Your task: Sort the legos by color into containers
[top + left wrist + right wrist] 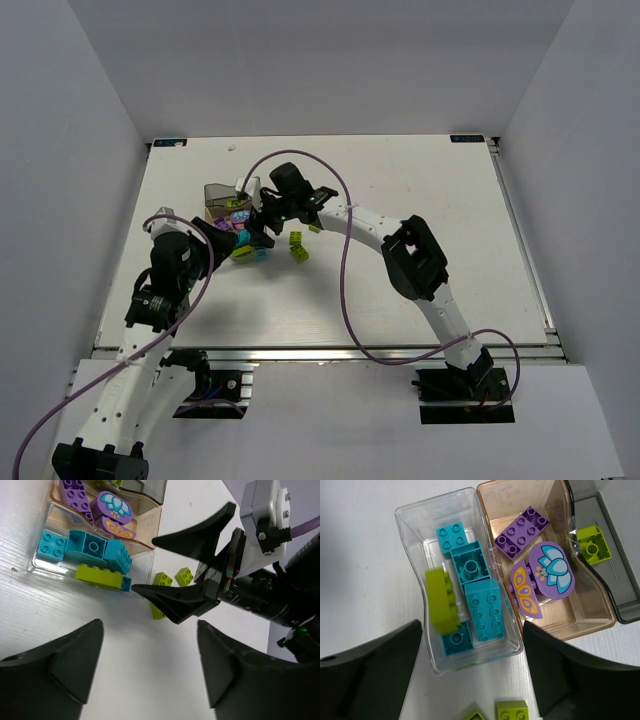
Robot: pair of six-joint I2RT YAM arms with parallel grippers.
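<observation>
White tabletop (420,260), white walls all round.

Top view: containers (228,208) are sitting upper left of centre. The right gripper (264,218) is hovering directly over them and the left gripper (225,240) is waiting just below-left. Loose lime legos (297,247) are lying right of the trays.

Left wrist view: the left fingers (65,660) are standing wide, holding nothing. The right arm's jaws are also spreading wide, empty.

Right wrist view: a blurred lime brick (442,600) is falling into the clear tray (412,545) among teal bricks (482,610), long axis running top to bottom, left of centre. The grey tray (620,595), upper right, is holding another lime piece (594,544). Judging the right arm nearer for a re-pick.
</observation>
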